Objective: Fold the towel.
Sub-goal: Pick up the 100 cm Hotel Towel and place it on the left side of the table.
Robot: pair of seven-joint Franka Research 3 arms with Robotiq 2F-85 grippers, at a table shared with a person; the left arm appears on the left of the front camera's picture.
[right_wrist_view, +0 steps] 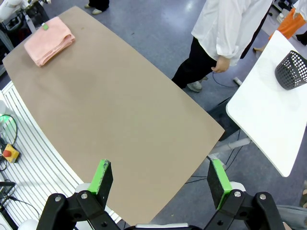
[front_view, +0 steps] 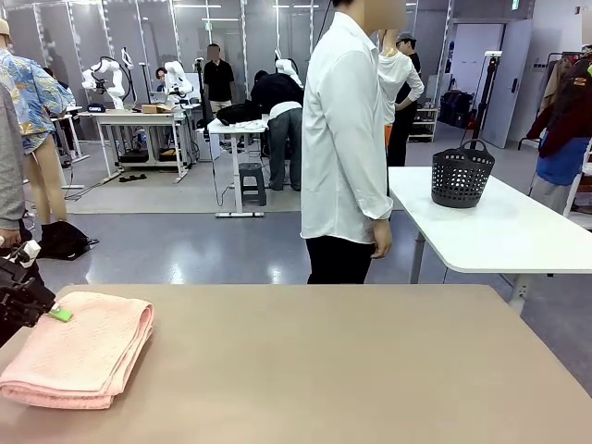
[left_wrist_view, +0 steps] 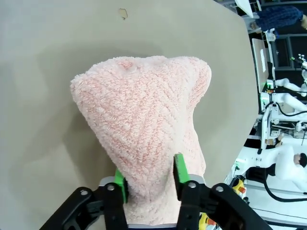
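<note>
Pink towel point(front_view: 79, 347) folded in a thick stack of layers, lying flat on the left part of the tan worktop point(front_view: 324, 370), close to the left edge. Fold edge facing right, loose layer edges visible along the near side in the front view.

Left gripper point(front_view: 57, 314) low at the left edge of the front view, green pad tip at the towel's far left corner. Left wrist view: towel point(left_wrist_view: 144, 124) bunched between the green pads point(left_wrist_view: 179, 168), cloth running down between both fingers, rest of the fabric humped on the worktop point(left_wrist_view: 43, 72) ahead of the gripper point(left_wrist_view: 149, 179). Pads on either side of the fabric and touching it, jaws partway apart — cannot tell whether the cloth is gripped or just sitting between them.

Right gripper point(right_wrist_view: 160, 177) high above the worktop point(right_wrist_view: 120, 120) near its edge, green pads point(right_wrist_view: 101, 175) spread wide apart, nothing between them. Same view: towel point(right_wrist_view: 48, 40) small at the far corner of the worktop, well apart from this gripper.

Person in white shirt point(front_view: 344, 139) and dark trousers standing at the far side of the worktop, side-on, arm hanging down, hand point(front_view: 380, 239) not touching anything. Black basket point(front_view: 461, 174) on a white table point(front_view: 518, 231) behind to the right — well apart from the towel. Small mark or chip on the worktop surface point(left_wrist_view: 123, 13) beyond the towel in the left wrist view.
</note>
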